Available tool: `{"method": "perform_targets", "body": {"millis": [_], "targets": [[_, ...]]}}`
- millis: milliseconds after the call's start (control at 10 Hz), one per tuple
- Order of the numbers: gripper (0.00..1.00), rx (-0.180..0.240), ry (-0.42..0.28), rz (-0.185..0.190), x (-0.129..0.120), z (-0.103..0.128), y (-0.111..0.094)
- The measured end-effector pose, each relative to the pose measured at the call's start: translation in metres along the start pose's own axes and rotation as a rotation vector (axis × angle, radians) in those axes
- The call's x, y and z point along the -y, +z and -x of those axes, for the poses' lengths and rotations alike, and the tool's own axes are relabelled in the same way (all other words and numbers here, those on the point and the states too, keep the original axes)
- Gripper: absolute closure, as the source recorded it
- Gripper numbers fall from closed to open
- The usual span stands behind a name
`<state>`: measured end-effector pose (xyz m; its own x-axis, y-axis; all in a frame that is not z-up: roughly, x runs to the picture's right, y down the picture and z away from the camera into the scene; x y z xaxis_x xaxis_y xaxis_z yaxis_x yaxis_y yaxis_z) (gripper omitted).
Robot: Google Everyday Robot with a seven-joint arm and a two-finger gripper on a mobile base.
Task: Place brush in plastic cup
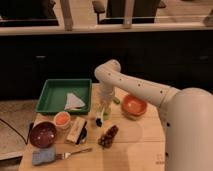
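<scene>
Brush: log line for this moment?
gripper down, left of bowl | brush just under it, head low | cup: cannot tell apart

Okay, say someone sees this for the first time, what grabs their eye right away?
The big white arm reaches in from the right, and its gripper hangs low over the middle of the table, right by the brush. To its left sits a bright green tray with a white sheet in it. To its right is an orange bowl.
</scene>
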<state>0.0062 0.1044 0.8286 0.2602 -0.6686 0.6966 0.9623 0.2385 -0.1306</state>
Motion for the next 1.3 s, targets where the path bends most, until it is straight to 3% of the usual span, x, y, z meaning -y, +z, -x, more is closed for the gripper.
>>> {"method": "perform_targets", "body": {"millis": [500,1300], "targets": [[0.20,0.026,0.002,-0.003,-0.0030,-0.0010,0.0030],[0.20,0.019,-0.007,-0.002,-0.0043,-0.0038,0.0004]]}}
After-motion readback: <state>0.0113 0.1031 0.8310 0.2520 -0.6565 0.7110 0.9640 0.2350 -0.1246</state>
